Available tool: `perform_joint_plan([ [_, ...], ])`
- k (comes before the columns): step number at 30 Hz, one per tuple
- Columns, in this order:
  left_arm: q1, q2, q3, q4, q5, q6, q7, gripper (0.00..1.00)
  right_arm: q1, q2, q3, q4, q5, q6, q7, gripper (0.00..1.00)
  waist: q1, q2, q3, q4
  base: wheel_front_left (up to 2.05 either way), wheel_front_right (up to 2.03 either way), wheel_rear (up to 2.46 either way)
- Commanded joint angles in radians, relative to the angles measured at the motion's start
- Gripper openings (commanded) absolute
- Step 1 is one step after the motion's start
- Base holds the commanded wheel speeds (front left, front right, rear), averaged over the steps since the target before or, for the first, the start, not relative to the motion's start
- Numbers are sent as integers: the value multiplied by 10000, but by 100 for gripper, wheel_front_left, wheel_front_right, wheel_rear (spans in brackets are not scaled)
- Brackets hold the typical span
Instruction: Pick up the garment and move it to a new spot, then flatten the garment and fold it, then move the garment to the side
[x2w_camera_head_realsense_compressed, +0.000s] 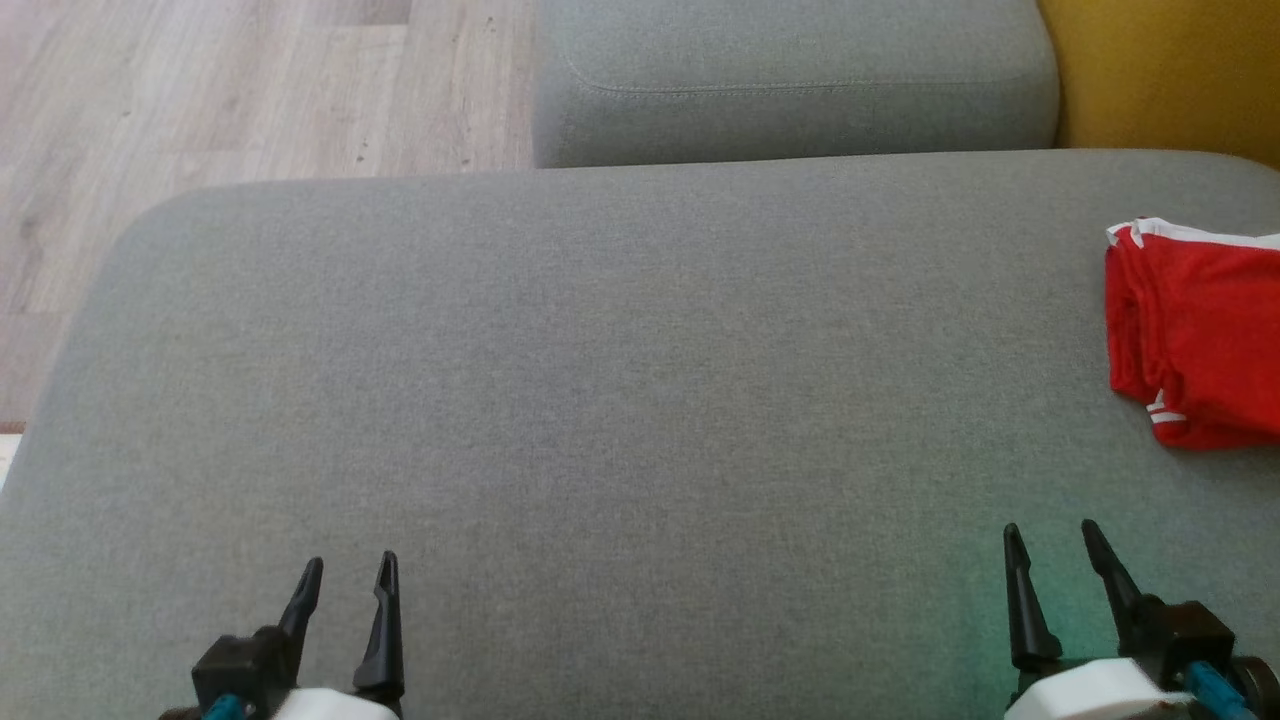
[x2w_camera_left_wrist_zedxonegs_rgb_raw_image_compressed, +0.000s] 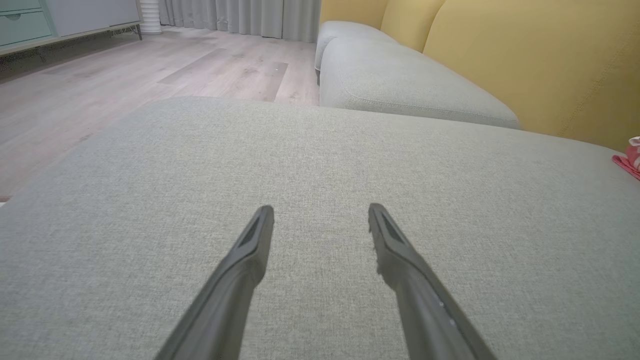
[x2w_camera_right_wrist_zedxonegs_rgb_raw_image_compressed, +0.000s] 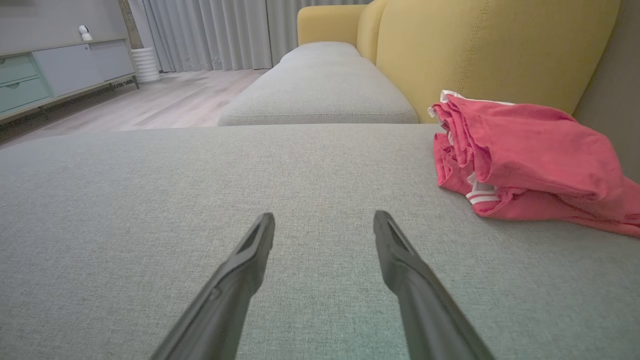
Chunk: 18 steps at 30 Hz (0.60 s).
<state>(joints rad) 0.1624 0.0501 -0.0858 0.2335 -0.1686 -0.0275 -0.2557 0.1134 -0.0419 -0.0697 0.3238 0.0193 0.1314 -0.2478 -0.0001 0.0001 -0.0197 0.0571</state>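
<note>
The garment is a red piece of soft cloth with white stripes on its hems. It lies folded in a layered bundle on the right part of the large grey cushion, close to the back edge of this cushion. In the right wrist view its long axis runs across the cushion. The bunched end with the white trim points to the middle of the cushion, and the flatter end goes out to the right. In the head view the picture edge cuts the garment, so its whole length cannot be told there.

The right claw is at the front edge of the cushion, near the garment but apart from it. Its two long dark fingers are spread wide and grasp nothing. The left claw is at the front edge too, on the cushion's left part and well apart from the garment. It is also released, with nothing between its fingers. The fingertips do not touch the fabric of the cushion.

The cushion is covered with a woven grey fabric and has rounded corners. Behind its back edge lies a second cushion of the same fabric, with a stitched seam. A yellow backrest rises behind the cushion's right back corner. Beyond the cushion's left edge is a pale wooden floor.
</note>
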Motion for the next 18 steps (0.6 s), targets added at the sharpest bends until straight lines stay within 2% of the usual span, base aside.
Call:
perform_joint_plan([
  [1,-308,1,318,-217,18,4,-61,100,-266,-84,221,-365,9,-7,-135,100,1,-1,13,-28,0,0,0],
  [9,-372,1,279,-111,-5,36,-61,100,-218,-84,198,-495,39,-7,-138,100,1,-1,46,-69,0,0,0],
  [11,-338,1,310,-5,-16,191,-61,100,-235,-84,268,-616,89,-7,-138,100,1,-1,46,-58,0,0,0],
  [12,-3,-4,5,274,-16,203,3,0,-2,0,25,-286,48,0,0,0,1,-1,46,-61,0,0,0],
  [18,-103,-11,77,579,-491,148,145,0,-132,3,-58,24,560,0,194,0,1,-1,52,-78,0,0,0],
])
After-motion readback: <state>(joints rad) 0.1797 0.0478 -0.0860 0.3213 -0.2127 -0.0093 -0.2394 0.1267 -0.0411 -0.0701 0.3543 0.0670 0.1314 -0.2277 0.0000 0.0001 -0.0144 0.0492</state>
